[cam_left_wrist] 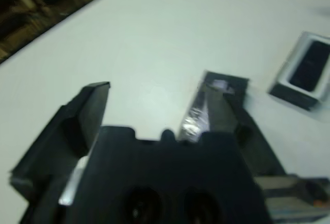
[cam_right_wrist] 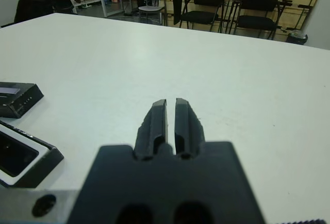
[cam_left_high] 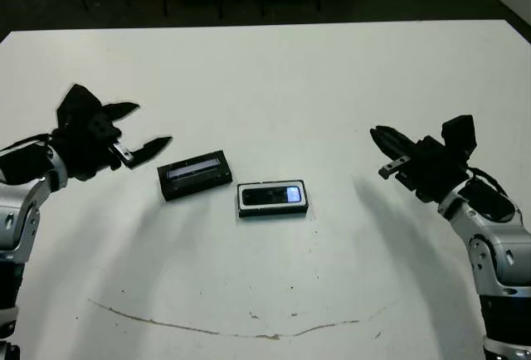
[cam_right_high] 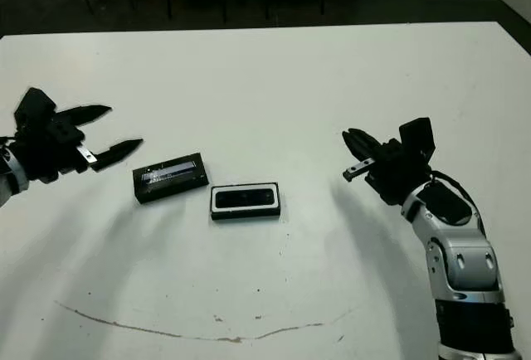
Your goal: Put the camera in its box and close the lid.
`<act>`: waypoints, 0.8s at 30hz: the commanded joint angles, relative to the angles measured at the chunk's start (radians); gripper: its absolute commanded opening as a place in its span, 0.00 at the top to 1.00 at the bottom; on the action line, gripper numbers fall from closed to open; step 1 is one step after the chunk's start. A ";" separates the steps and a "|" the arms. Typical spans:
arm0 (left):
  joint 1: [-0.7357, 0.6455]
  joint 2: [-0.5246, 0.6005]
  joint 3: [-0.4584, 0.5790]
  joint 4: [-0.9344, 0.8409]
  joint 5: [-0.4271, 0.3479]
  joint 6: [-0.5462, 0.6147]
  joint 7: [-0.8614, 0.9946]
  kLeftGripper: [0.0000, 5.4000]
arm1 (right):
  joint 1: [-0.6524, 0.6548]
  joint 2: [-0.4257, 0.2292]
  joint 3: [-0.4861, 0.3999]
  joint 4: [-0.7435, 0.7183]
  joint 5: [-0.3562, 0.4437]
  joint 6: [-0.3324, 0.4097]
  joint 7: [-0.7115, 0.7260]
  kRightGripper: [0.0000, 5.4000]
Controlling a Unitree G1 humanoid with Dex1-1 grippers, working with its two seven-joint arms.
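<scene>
The camera (cam_left_high: 270,196), black with a pale bluish window, lies inside the box (cam_left_high: 242,200), a white-lined black tray at the table's middle. The lid (cam_left_high: 194,174), a black slab with a silvery strip, lies flat just left of the box, slightly angled and apart from it. My left gripper (cam_left_high: 153,124) hovers open just left of the lid, with nothing between its fingers; in the left wrist view the lid (cam_left_wrist: 219,83) shows past one finger. Well to the right of the box, my right gripper (cam_left_high: 375,133) is shut and empty, its fingertips (cam_right_wrist: 160,105) pressed together.
A thin brown curved line (cam_left_high: 241,331) marks the white table near its front edge. Dark floor lies beyond the far edge, and chairs (cam_right_wrist: 206,2) show there in the right wrist view.
</scene>
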 commanded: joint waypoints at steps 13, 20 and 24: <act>-0.090 0.029 -0.054 0.199 -0.106 -0.008 -0.340 0.00 | -0.014 -0.023 0.026 -0.004 -0.022 0.045 -0.014 1.00; -0.087 0.017 -0.091 0.169 -0.056 0.009 -0.261 0.00 | -0.008 -0.028 0.030 0.009 -0.028 0.018 0.004 1.00; -0.092 0.011 -0.122 0.170 -0.030 -0.005 -0.242 0.00 | -0.010 -0.028 0.033 0.023 -0.030 0.007 0.011 1.00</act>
